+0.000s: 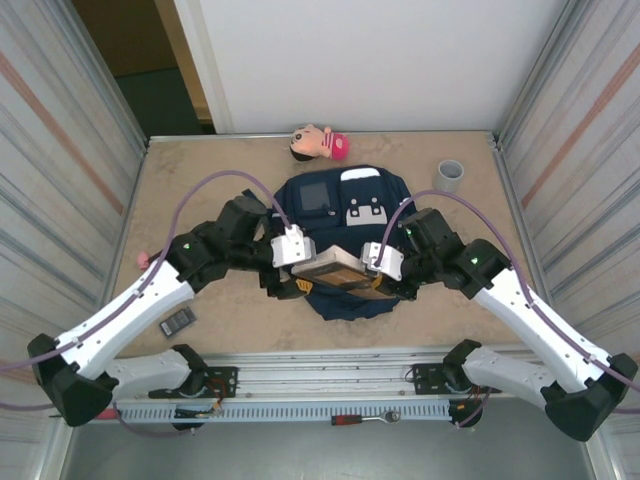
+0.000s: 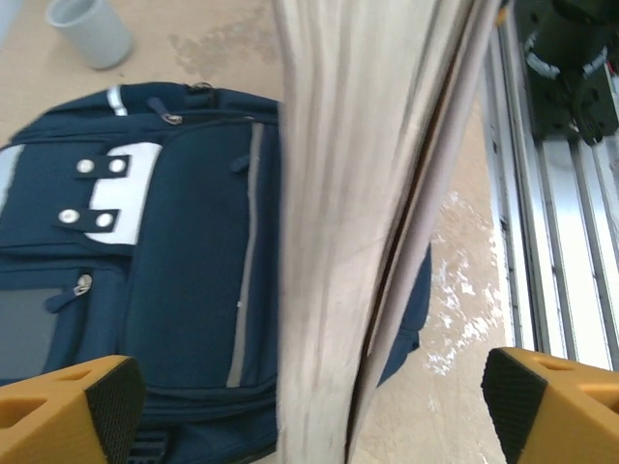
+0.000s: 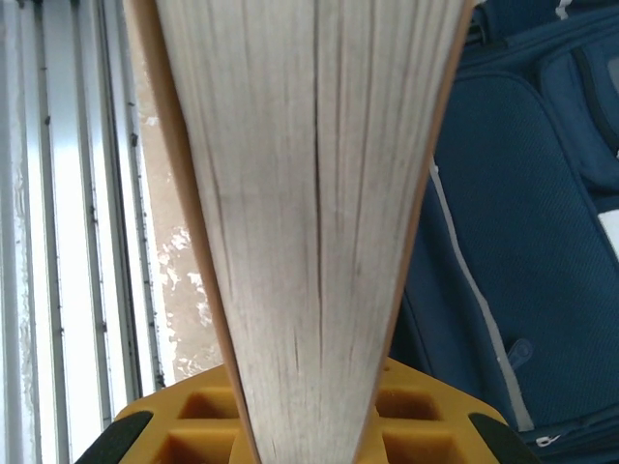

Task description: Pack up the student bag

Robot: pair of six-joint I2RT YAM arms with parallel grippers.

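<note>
Navy student bag (image 1: 335, 225) lies flat in the middle of the table (image 1: 200, 190), its front side up, between the two arms. From above, a thick book (image 1: 335, 266) is over the near part of the bag, with the left gripper (image 1: 290, 250) at its left end and the right gripper (image 1: 380, 258) at its right end.

The left wrist camera tells more. The yellow fingers (image 2: 87, 411) of the left gripper (image 2: 314, 391) stand wide apart, and the book (image 2: 348, 193) passes between them without touching either black pad. On the right wrist camera, the right gripper (image 3: 309, 420) is closed narrowly on the book (image 3: 309, 193), and the page edge rises straight out of it.

The table has a sandy, mottled surface (image 2: 455, 251). An aluminium rail (image 1: 330, 380) with grooves runs along its near edge. Ribbed panels close the left and right sides, and a white board stands behind. A grey cup (image 1: 450, 176) and a soft doll (image 1: 320, 143) with pink clothes are at the far edge. A small dark object (image 1: 178, 320) lies near the left arm.

The bag (image 2: 184, 280) is of woven fabric with a grey reflective stripe (image 2: 247, 251), and its white patch (image 2: 126, 193) carries dark straps with metal snaps. The book pages are cream and slightly wavy, and the cover is brown.
</note>
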